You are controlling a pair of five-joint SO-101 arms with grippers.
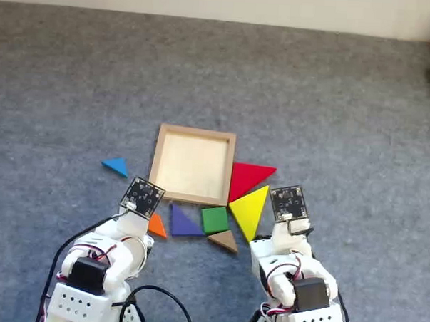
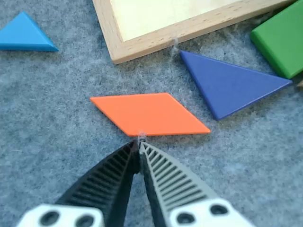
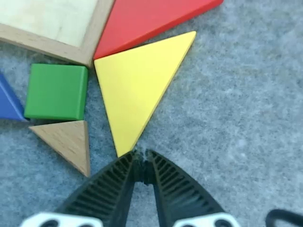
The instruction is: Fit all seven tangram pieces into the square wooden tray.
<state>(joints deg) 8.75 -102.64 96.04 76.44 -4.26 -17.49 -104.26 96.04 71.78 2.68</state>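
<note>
Start of assembly: the square wooden tray [image 1: 192, 198] lies empty, with all seven pieces on the felt outside it. The left gripper [image 2: 138, 146], clenched on nothing, points at the orange parallelogram [image 2: 149, 114] off the tray's near-left corner. The right gripper [image 3: 142, 161], also clenched and empty, meets the tip of the yellow triangle [image 3: 137, 85] off the near-right corner, so each arm is probably assigned its nearest piece.
</note>
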